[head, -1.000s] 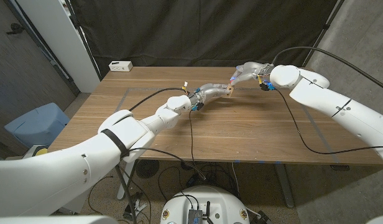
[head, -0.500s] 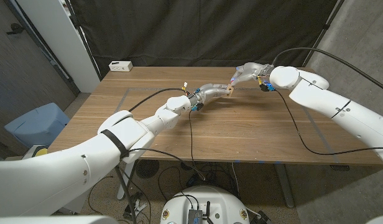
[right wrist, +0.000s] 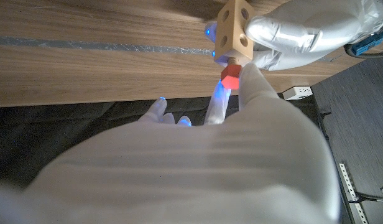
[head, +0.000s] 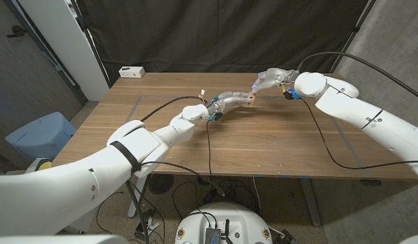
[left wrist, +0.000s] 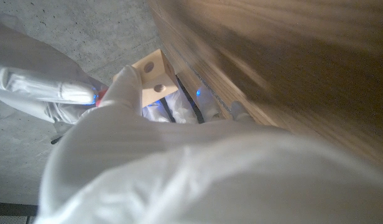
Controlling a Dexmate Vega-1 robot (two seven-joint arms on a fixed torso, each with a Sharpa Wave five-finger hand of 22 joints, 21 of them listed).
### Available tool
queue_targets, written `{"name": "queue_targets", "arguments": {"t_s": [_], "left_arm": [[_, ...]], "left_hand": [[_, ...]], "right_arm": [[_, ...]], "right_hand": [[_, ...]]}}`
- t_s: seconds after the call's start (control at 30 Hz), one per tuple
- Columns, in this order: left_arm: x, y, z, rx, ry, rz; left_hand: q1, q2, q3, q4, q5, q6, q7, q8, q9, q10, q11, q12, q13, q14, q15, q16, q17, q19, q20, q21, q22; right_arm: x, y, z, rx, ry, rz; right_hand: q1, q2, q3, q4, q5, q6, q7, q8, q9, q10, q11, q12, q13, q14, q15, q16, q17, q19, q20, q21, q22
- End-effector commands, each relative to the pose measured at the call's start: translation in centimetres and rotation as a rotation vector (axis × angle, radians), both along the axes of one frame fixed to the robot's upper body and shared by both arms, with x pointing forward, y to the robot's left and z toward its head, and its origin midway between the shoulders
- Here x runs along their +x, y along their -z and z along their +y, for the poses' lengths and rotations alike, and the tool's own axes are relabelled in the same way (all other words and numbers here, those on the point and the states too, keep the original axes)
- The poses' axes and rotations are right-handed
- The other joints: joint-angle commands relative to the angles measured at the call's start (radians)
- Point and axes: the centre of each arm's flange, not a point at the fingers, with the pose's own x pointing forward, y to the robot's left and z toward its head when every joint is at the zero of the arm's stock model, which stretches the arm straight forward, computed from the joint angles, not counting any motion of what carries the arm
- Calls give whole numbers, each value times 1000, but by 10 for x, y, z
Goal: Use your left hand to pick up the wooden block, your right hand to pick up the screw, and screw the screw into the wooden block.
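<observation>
Both arms reach toward the far edge of the table and meet above it. The left hand grips the wooden block off the surface. The right hand pinches the red-headed screw against the block's face, other fingers spread.

- No text, label, brand, number or sign can be read in any view.
</observation>
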Motion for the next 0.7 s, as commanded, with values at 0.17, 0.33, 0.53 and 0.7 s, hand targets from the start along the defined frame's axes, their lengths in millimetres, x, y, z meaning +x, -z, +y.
{"name": "queue_targets", "arguments": {"t_s": [0.17, 0.33, 0.53, 0.7], "left_arm": [[4, -2, -2, 3, -28, 29], [5, -2, -3, 6, -32, 33], [4, -5, -4, 5, -27, 26], [3, -6, -5, 5, -25, 24]], "left_hand": [[-2, 2, 2, 2, 2, 15, -1, 10, 2, -3, -3, 3, 2, -3, -31, 3, 3, -5, 1, 2, 5], [-2, 2, 2, 2, 1, 15, -1, 10, 2, -3, -2, 4, 2, -3, -31, 3, 3, -5, 1, 2, 5], [-3, 3, 2, 3, 2, 16, -1, 10, 2, -5, -2, 3, 1, -3, -29, 3, 3, -5, 1, 2, 5], [-2, 3, 2, 2, 2, 16, -1, 10, 2, -5, -2, 3, 2, -3, -30, 3, 3, -4, 1, 2, 5]], "right_arm": [[9, 1, 4, -5, 8, -1], [10, 2, 4, -7, 20, 0], [11, 2, 4, -4, 28, -9], [12, 1, 5, -11, 39, -16]], "right_hand": [[-17, -13, -3, 11, -3, 29, -3, 15, 3, 26, -1, 10, 2, 20, -3, 8, 5, 20, 0, 6, 3], [-21, -15, -5, 13, -3, 31, -1, 16, 3, 31, -2, 11, 2, 24, -3, 9, 5, 24, -1, 7, 4], [-40, -20, -11, 19, -3, 46, 1, 24, 2, 49, -3, 14, 2, 36, -4, 12, 5, 30, 0, 7, 4], [-60, -27, -19, 26, -3, 51, 3, 27, 1, 60, -8, 14, 2, 45, -4, 13, 5, 35, 3, 6, 4]]}}
